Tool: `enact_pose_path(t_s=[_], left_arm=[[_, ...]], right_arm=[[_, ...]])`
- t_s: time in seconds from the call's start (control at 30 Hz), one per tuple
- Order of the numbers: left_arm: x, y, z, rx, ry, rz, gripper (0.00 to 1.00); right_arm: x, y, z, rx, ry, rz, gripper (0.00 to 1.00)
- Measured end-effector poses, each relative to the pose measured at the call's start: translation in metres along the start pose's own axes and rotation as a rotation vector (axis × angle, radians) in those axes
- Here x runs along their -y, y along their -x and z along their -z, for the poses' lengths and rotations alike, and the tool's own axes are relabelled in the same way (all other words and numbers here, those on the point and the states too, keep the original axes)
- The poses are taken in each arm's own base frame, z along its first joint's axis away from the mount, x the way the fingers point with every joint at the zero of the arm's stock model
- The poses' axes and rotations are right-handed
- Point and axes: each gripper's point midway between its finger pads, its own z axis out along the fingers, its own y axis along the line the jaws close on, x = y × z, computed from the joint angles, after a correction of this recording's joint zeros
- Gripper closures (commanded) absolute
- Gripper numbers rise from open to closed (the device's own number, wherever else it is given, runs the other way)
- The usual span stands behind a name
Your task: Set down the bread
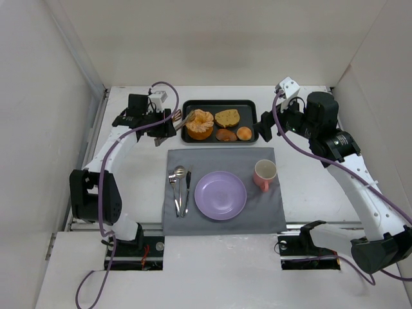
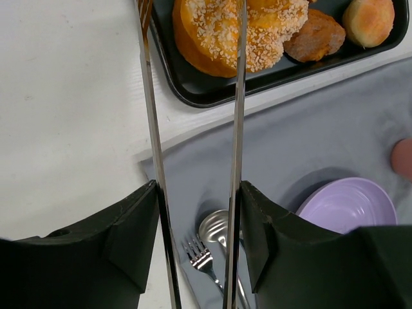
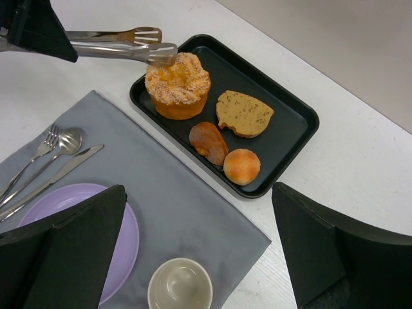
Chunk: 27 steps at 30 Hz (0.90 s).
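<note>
Black tray (image 1: 248, 116) holds bread (image 1: 200, 124) at left gripper (image 2: 198, 193)'s tongs (image 3: 116, 45).

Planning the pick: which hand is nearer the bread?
Left. The left hand, left of the tray, has its tongs at the bread; the right hand hangs open right of the tray, farther off.

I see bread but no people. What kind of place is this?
Probably a robot test bench, not a real kitchen: plain white walls, two robot arms bolted to the table, one holding tongs, and a purple plate beside a bread tray.
</note>
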Motion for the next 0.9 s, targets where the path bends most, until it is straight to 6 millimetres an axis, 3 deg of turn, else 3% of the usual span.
enact_pose_path(t_s=[0.5, 0.63, 0.77, 0.83, 0.9], left_arm=[[0.002, -0.007, -0.011, -0.047, -0.029, 0.000, 0.53], [0.004, -0.008, -0.014, -0.060, -0.046, 0.003, 0.59], [0.006, -0.009, -0.014, -0.066, -0.057, 0.000, 0.76], [0.007, -0.009, -0.014, -0.067, -0.061, -0.002, 0.89], [0.007, -0.009, -0.013, -0.067, -0.064, -0.004, 0.91]], right_arm=[[0.000, 0.000, 0.000, 0.000, 0.000, 0.000, 0.00], [0.000, 0.000, 0.000, 0.000, 0.000, 0.000, 0.00], [0.001, 0.000, 0.000, -0.001, -0.006, 0.000, 0.00], [0.001, 0.000, 0.000, -0.001, -0.007, 0.000, 0.00], [0.001, 0.000, 0.000, -0.002, -0.008, 0.000, 0.00]])
